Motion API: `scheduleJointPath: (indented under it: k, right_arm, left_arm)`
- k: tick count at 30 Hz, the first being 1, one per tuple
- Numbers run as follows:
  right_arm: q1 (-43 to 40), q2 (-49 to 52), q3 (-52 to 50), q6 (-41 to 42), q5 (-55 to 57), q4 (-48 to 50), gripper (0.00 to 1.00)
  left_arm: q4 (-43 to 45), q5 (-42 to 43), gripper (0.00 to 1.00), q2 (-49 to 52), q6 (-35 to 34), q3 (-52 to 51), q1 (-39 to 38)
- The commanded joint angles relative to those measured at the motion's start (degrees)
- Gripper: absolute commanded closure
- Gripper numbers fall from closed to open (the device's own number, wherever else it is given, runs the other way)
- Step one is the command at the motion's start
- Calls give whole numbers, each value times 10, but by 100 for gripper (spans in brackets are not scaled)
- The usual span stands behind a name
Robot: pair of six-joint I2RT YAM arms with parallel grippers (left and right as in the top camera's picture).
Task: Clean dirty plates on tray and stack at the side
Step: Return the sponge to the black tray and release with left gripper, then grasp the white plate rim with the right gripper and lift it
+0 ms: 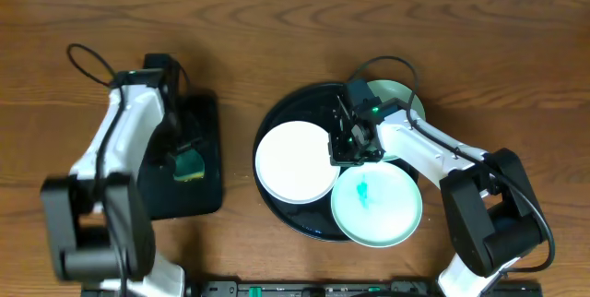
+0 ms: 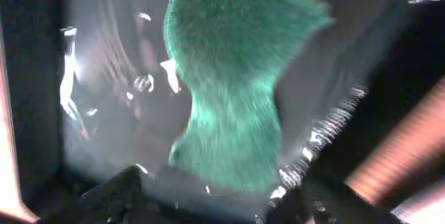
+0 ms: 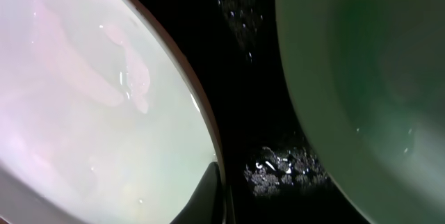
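Note:
The round black tray (image 1: 277,122) holds three plates. A clean white plate (image 1: 295,161) lies at its left, a mint plate with a teal smear (image 1: 376,203) at the front right, and a pale mint plate (image 1: 403,97) at the back right, partly under my right arm. My right gripper (image 1: 350,145) is low at the white plate's right rim. In the right wrist view one dark finger (image 3: 208,189) lies on that rim (image 3: 104,113); the other finger is hidden. My left gripper (image 2: 215,200) is open with its fingers above the green sponge (image 2: 229,92).
The sponge (image 1: 189,161) lies in a smaller rectangular black tray (image 1: 198,200) at the left, under my left arm. Bare wooden table (image 1: 277,20) surrounds both trays. In the right wrist view a strip of black tray (image 3: 250,78) separates the white plate from a mint plate (image 3: 368,78).

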Motion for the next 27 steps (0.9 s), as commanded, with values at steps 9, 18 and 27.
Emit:
scheduleJointPath:
  k: [9, 18, 27]
  right_arm:
    - [0, -23, 21, 13, -20, -32, 98]
    - [-35, -115, 80, 22, 6, -132, 99]
    - [-117, -137, 122, 15, -114, -296, 98]
  left_arm:
    - [-76, 37, 21, -222, 3, 10, -6]
    - [-76, 37, 20, -256, 3, 10, -6]
    - [-78, 37, 20, -256, 3, 10, -6]
